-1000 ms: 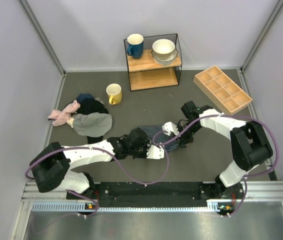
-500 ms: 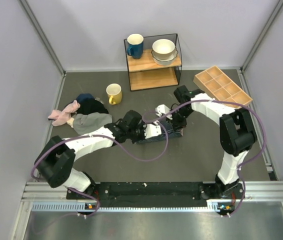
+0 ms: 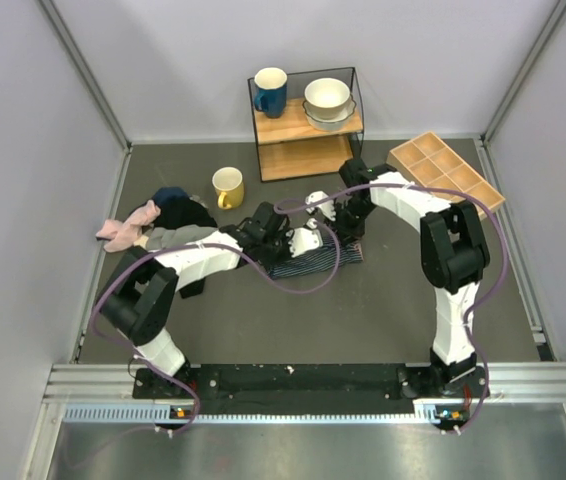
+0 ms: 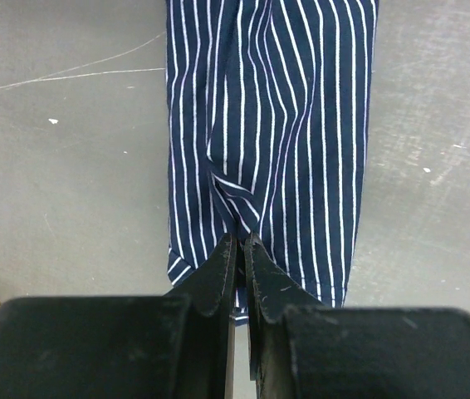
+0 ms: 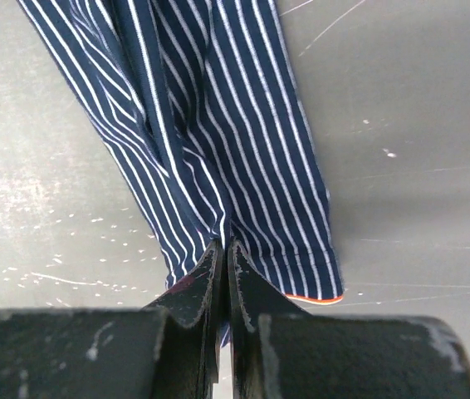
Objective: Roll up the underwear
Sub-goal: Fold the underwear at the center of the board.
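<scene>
Underwear is pinched by left fingers and right fingers; shelf holds stacked bowls and blue mug.

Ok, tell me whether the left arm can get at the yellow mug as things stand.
Probably not yet: the way to the yellow mug looks bare, but the left pincer is shut on the underwear.

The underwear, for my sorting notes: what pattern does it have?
The underwear is navy blue with thin white stripes, clearest in the left wrist view.
</scene>
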`<state>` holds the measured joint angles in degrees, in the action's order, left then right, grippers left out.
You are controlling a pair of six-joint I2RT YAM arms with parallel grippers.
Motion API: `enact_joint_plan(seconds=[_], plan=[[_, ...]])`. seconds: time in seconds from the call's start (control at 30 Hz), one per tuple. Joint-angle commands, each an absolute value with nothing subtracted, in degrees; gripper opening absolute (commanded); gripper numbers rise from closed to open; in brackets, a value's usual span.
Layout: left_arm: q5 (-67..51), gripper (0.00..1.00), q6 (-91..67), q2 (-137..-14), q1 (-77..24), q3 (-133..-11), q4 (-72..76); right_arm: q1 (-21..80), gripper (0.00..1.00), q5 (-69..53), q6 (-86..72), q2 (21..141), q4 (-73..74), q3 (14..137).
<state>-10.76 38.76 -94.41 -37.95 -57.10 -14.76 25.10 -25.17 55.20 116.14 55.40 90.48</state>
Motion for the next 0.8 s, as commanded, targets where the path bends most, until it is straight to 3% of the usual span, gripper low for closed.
enact_joint_plan(seconds=[0.0,0.17,0.2,0.23,0.33,0.43,0.47,0.77], plan=[[-9.41,0.00,37.44,-96.32,-37.35,-60.73,-14.59,24.96,0.02,-25.40,52.21,118.03,55.28,94.57],[-8.00,0.00,36.92,-98.08,-36.91,-62.05,-15.64,24.79,0.18,-24.44,48.54,118.30,53.09,94.66],[-7.48,0.03,36.04,-98.43,-36.91,-62.40,-15.56,24.70,0.20,-23.91,47.30,118.21,52.30,94.92],[-6.77,0.15,35.51,-98.52,-36.83,-62.58,-15.64,24.61,0.22,-23.47,46.42,117.86,50.82,95.01],[-3.44,0.31,32.70,-97.47,-36.74,-63.02,-14.77,23.91,0.32,-22.85,42.37,116.11,48.09,94.57],[-0.53,0.38,27.97,-95.89,-36.21,-64.07,-14.59,23.56,0.41,-22.50,40.35,114.96,45.62,93.87],[2.61,0.46,26.38,-95.54,-36.12,-65.12,-14.68,23.47,0.43,-22.41,39.73,114.35,44.75,93.69],[7.03,0.57,17.06,-88.52,-34.90,-68.12,-21.44,22.59,0.51,-27.06,37.61,111.71,43.07,92.11]])
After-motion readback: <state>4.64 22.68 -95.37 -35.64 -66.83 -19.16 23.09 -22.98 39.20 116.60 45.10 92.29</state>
